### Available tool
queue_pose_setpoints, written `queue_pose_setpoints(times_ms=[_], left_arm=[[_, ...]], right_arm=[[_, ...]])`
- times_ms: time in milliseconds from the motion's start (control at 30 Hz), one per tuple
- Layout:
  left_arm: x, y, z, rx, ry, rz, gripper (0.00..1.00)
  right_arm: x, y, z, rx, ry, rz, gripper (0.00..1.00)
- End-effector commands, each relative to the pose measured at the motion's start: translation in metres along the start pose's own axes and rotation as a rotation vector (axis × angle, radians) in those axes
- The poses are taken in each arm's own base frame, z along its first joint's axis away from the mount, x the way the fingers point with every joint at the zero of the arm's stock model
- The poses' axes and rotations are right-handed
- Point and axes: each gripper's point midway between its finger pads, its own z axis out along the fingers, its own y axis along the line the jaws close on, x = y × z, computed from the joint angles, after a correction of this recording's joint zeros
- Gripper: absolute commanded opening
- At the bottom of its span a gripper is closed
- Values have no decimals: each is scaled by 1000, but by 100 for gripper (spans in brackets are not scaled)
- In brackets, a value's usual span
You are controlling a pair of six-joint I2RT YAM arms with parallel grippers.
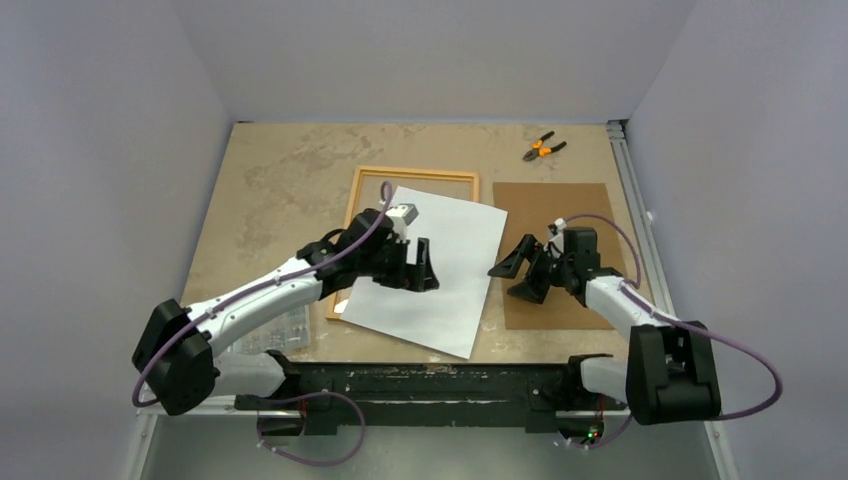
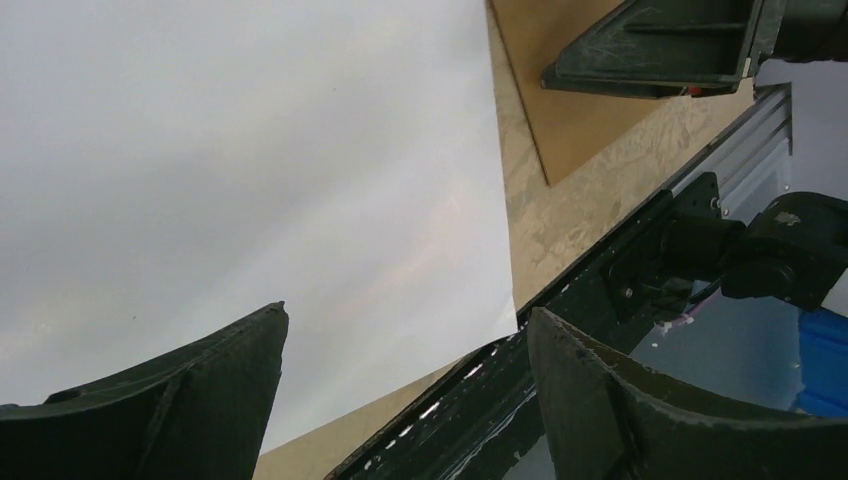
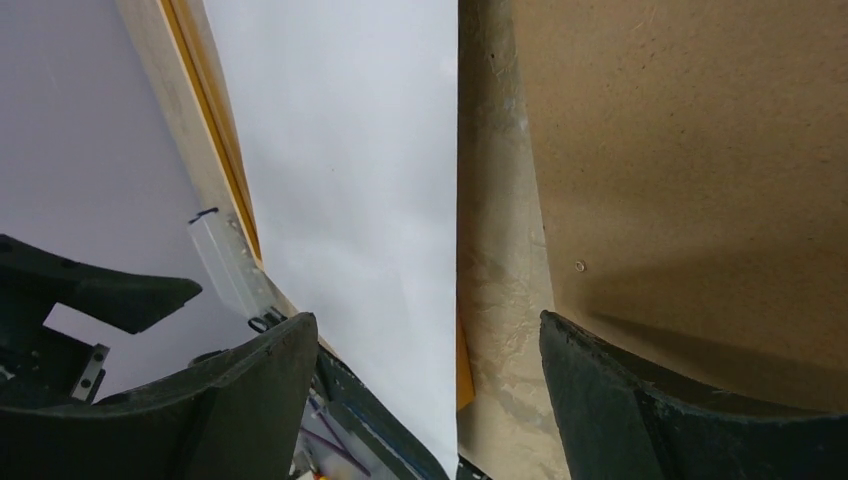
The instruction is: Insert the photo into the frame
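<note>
Photo (image 1: 455,240) is lying blank side up, askew across the frame (image 1: 415,173). Its long axis is running near-left to far-right, and its right edge is spilling past the frame onto the worktop (image 1: 280,190). The left end effector (image 1: 427,266) is hovering directly over it, released and empty, so that arm is sitting nearer. The right end effector (image 1: 520,276), likewise released and empty, is hanging just off its right edge, over the brown backing board (image 1: 575,205). Showing are one photo, one frame, one board and one pair of pliers (image 1: 543,149) far right.

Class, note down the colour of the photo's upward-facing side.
Plain white; the photo shows it best in the top external view.
</note>
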Motion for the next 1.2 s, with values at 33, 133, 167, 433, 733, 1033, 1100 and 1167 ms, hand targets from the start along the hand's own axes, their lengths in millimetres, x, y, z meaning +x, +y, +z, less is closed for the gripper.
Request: queue_pose_setpoints(times_ms=[33, 133, 167, 433, 733, 1033, 1100, 1167], left_arm=[[-2, 31, -17, 84, -71, -170, 86], [2, 61, -27, 69, -111, -257, 86], [2, 70, -32, 57, -123, -279, 86], [0, 111, -65, -18, -203, -353, 86], [-2, 118, -76, -39, -231, -359, 86], [4, 125, -79, -86, -231, -351, 86], [5, 126, -79, -92, -229, -351, 86], [5, 127, -79, -96, -227, -352, 86]], right_arm=[[-1, 19, 22, -111, -13, -23, 77], [2, 19, 34, -124, -5, -27, 74], [2, 19, 37, -129, -2, -27, 73], [-2, 26, 47, -196, -29, -45, 68], [-6, 49, 41, -346, -67, -39, 65], [-6, 76, 33, -473, -71, -62, 56], [-5, 79, 38, -469, -56, -68, 56], [-1, 80, 45, -459, -38, -74, 56]])
